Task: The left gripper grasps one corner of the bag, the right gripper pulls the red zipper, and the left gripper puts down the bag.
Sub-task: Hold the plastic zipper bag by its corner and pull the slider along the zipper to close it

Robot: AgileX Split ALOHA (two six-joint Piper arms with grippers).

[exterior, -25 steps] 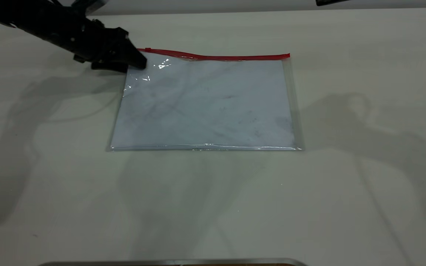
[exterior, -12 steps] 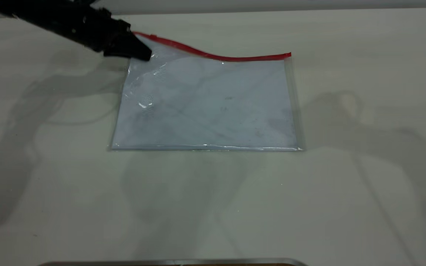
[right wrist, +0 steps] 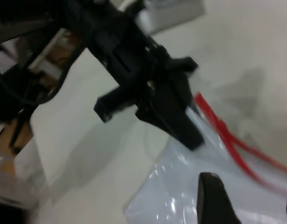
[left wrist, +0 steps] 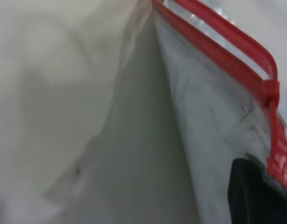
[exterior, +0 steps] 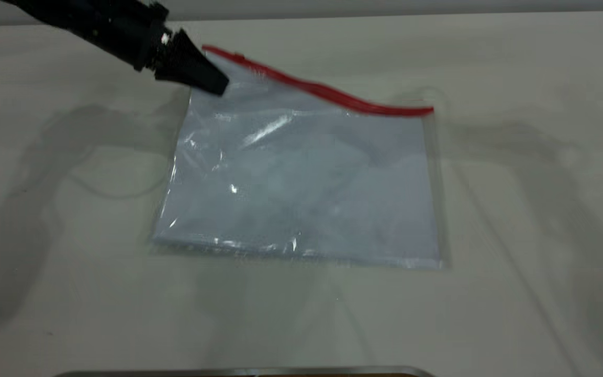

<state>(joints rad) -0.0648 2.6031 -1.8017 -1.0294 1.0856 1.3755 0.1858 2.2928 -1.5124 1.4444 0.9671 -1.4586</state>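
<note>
The bag point(exterior: 301, 183), a clear pouch with white paper inside, lies on the table with its far left corner lifted. The red zipper point(exterior: 327, 94) runs along its far edge and sags in a curve; its slider tab point(exterior: 238, 55) sits near the lifted corner and shows in the left wrist view point(left wrist: 270, 88). My left gripper point(exterior: 216, 86) is shut on that corner, with one finger point(left wrist: 255, 196) against the plastic. It also shows in the right wrist view point(right wrist: 171, 107). My right gripper point(right wrist: 251, 205) is open off to the right of the bag and higher than it, apart from it and from the zipper point(right wrist: 218, 126).
The pale table point(exterior: 516, 209) stretches around the bag on all sides. A metal edge point(exterior: 244, 372) runs along the near side. Past the table's left end, the right wrist view shows dark cables and clutter point(right wrist: 17, 93).
My left gripper has risen and moved right with the bag's corner. The zipper edge now arcs off the table and the bag has slid toward the near side.
</note>
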